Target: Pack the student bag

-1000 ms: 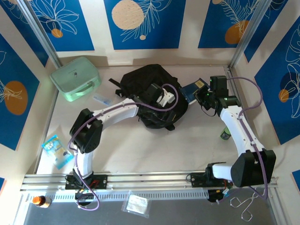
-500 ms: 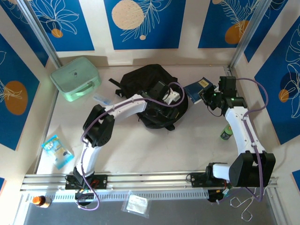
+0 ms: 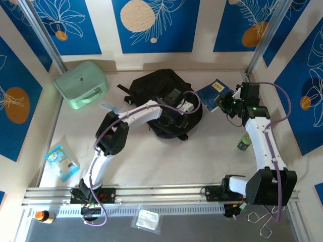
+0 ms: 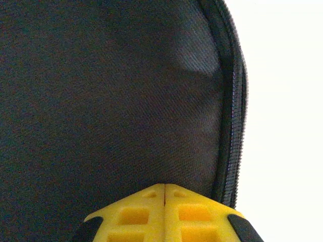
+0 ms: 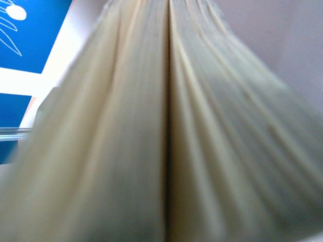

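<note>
On the grey ledge nearest the arm bases, a clear flat packet (image 3: 148,220) lies at 6 o'clock and a small orange-capped jar (image 3: 42,216) at 7 o'clock

On the pale tabletop (image 3: 166,161), a blue printed packet (image 3: 61,162) lies flat at 8 o'clock near the left wall, and a small green bottle (image 3: 243,143) stands at 4 o'clock just beside the right arm

The student bag (image 3: 151,85) lies slumped on the tabletop a little past the middle, toward 12 o'clock. What is inside it cannot be told. The left arm reaches across its 3 o'clock part. In the left wrist view the left hand (image 4: 165,199) is closed, its yellow fingers (image 4: 131,217) pressed together along a thin seam right up against the black fabric, just beside the zip (image 4: 233,116) that curves along the bag's edge

At 2 o'clock the right hand (image 3: 227,103) is clamped narrow on a blue book (image 3: 214,94), just off the bag's right side. In the right wrist view the book's cream page edges are blurred and very close

A small pale-blue item (image 3: 110,107), too small to identify, lies at the bag's 9 o'clock side. At 10 o'clock, near the far left corner, the mint-green case (image 3: 79,83) sits closed, handle toward the bag
</note>
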`<act>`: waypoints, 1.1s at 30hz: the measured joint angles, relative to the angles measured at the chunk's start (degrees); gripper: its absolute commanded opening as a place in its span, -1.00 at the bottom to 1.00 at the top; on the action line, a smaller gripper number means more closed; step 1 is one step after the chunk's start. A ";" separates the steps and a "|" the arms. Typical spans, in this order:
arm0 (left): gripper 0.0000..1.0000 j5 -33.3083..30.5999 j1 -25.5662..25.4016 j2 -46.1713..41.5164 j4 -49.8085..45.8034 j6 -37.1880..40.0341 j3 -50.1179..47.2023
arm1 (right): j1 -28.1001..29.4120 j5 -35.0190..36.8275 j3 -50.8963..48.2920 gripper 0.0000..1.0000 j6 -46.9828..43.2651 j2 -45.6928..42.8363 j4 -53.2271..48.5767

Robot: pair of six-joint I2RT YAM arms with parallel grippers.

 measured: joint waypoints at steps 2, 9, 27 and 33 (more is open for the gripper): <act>-1.00 0.02 0.13 0.00 0.02 -0.42 0.17 | -0.24 0.02 -0.09 -1.00 -0.81 -0.87 -0.63; -1.00 -0.50 1.60 -1.88 0.07 -1.01 0.20 | -1.25 1.05 -1.40 -1.00 -3.61 -5.73 -5.22; -0.38 -8.61 -4.46 -7.63 -4.46 11.78 -2.60 | -2.80 2.16 -2.97 -1.00 -4.39 -7.50 -8.74; -0.32 -8.92 -4.55 -4.39 -6.97 13.42 -1.44 | -2.84 2.19 -2.97 -1.00 -4.37 -7.34 -8.74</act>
